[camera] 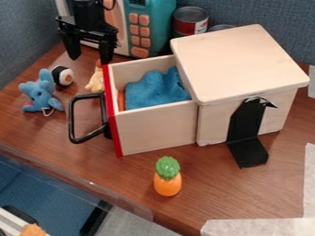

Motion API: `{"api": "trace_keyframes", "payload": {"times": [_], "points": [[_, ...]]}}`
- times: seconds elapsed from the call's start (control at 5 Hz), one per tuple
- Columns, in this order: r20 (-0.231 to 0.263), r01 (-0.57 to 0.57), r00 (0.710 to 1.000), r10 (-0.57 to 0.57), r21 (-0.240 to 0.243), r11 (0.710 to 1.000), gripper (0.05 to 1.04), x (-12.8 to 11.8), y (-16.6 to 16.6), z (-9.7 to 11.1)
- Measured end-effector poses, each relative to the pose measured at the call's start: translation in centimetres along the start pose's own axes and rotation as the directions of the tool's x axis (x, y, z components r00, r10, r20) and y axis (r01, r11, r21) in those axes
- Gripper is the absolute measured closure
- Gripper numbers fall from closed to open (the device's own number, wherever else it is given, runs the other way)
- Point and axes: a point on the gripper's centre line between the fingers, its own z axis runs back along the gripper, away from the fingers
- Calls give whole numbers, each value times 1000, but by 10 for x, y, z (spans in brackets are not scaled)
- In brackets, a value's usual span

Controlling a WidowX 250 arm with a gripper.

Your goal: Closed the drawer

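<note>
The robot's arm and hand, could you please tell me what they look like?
Both are black: the arm has a blocky section with a thin dark cable looping beside it, and the hand has a wide crossbar with two chunky fingers.

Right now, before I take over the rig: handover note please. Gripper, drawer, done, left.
Gripper: open and empty, at upper left near the microwave, beyond the handle and off the drawer.
Drawer: pulled out to the left of the wooden box, blue cloth inside. Black handle sticks out from its red-edged front.
Done: nothing closed; drawer is open.
Left: push the drawer into the box until shut. I'd watch the cloth; it may catch if it rides up.
</note>
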Motion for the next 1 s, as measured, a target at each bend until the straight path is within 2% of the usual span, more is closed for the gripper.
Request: {"api": "trace_keyframes", "payload": {"times": [0.2, 0.4, 0.6, 0.8, 1.0], "points": [[-41, 7, 999, -8, -15, 1000, 83, -5, -3, -14], [-34, 16, 999, -17, -40, 999, 83, -10, -2, -12], [13, 18, 1000, -17, -32, 999, 83, -15, 7, 12], [28, 28, 999, -26, -55, 998, 83, -32, 9, 22], [33, 33, 999, -31, -70, 997, 83, -59, 20, 26]]}}
